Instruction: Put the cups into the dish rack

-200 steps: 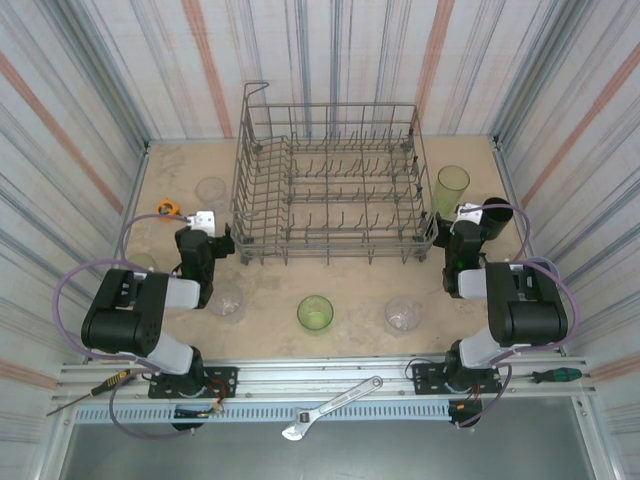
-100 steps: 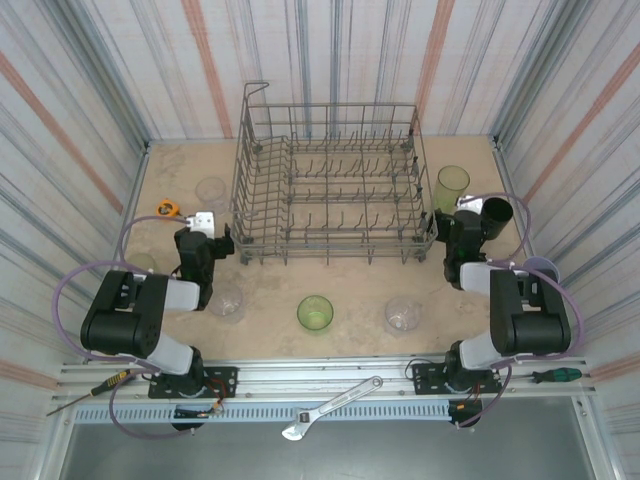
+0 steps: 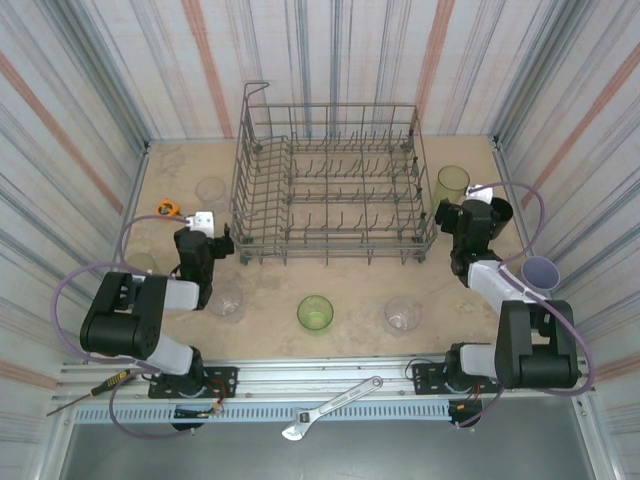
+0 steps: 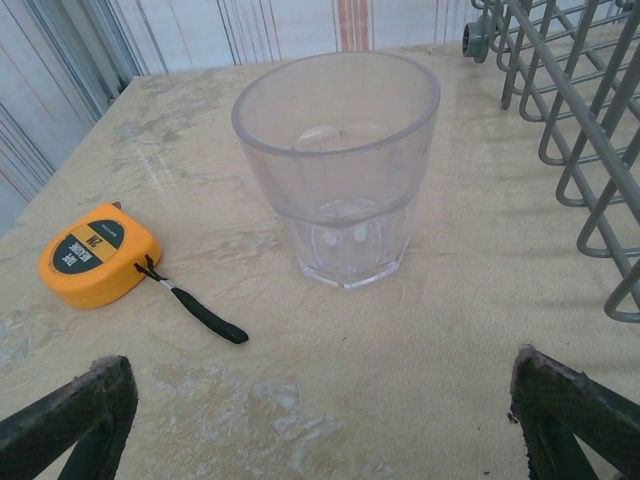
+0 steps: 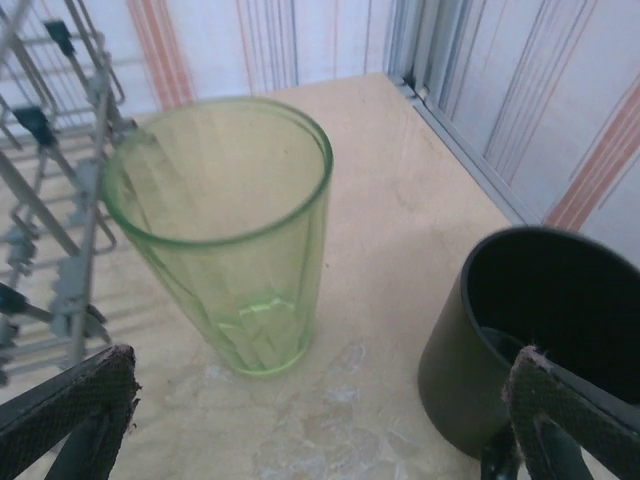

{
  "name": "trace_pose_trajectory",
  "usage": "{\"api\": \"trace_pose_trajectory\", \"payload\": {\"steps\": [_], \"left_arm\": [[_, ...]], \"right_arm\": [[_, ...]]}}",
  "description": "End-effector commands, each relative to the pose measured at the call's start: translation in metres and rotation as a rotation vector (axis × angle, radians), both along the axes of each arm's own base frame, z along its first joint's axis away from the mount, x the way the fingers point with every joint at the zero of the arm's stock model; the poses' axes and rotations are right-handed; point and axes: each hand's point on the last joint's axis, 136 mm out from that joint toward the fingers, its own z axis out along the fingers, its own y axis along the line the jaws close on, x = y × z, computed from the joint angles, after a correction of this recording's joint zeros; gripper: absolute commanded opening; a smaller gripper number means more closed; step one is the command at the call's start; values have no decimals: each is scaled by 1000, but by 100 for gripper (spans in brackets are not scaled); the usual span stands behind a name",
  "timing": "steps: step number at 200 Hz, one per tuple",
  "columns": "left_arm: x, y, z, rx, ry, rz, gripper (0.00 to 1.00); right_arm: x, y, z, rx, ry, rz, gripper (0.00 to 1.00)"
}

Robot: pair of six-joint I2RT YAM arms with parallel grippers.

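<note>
Clear cup [image 4: 338, 165] stands upright beside the dish rack [image 3: 330, 205], centred ahead of my left gripper [image 4: 320, 405], jaws spread wide to straddle it. Yellow-green cup [image 5: 225, 230] likewise faces my wide-spread right gripper [image 5: 320, 408]; black cup [image 5: 540, 340] just beside it.

On scuffed tan table [image 3: 350, 290]: dish rack [image 3: 328, 190] at back, cups [image 3: 315, 313] scattered round it, orange tape measure [image 3: 167, 208] far left.

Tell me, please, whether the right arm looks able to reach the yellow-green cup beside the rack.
Probably yes: the right tool is open, and the yellow-green cup stands upright straight ahead of it, nothing between. The black cup close on the right might get nudged.
</note>
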Motion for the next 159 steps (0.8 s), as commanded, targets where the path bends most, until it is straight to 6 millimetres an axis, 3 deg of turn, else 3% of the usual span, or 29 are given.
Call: {"api": "trace_pose_trajectory", "payload": {"steps": [1, 21, 84, 135, 159], "left_arm": [[3, 3, 14, -4, -35, -3, 99], [4, 10, 29, 26, -40, 64, 99], [6, 27, 40, -5, 31, 146, 99], [6, 44, 102, 10, -28, 284, 99], [4, 55, 111, 2, 14, 340, 99]], "right_arm": [[0, 12, 16, 25, -25, 62, 99], [-1, 15, 15, 33, -26, 76, 99], [0, 14, 22, 50, -22, 67, 99], [-5, 17, 61, 127, -31, 60, 99], [-9, 18, 71, 136, -15, 65, 99]]}}
